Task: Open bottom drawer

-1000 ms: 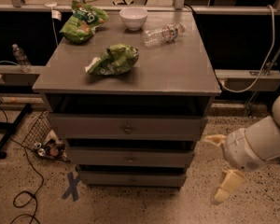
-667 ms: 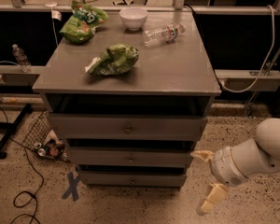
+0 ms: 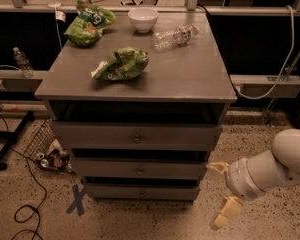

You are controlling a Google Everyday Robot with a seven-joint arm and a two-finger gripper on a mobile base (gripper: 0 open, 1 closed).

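Note:
The grey cabinet (image 3: 135, 81) has three drawers. The bottom drawer (image 3: 140, 192) is the lowest and narrowest front, with a small round knob (image 3: 142, 193) at its centre, and it sits closed. The middle drawer (image 3: 138, 169) and the top drawer (image 3: 136, 135) are above it. My gripper (image 3: 223, 191) is at the lower right, beside the cabinet's right front corner, level with the bottom drawer. Its two tan fingers (image 3: 228, 211) are spread apart and hold nothing. It is apart from the knob, well to its right.
On the cabinet top lie two green chip bags (image 3: 121, 64) (image 3: 89, 22), a white bowl (image 3: 142, 18) and a clear plastic bottle (image 3: 175, 36). A wire basket with cans (image 3: 47, 151) and cables lie on the floor at left. A blue X of tape (image 3: 77, 200) marks the floor.
My arm and gripper have moved left and down, closer to the cabinet's right side. The drawers have not moved.

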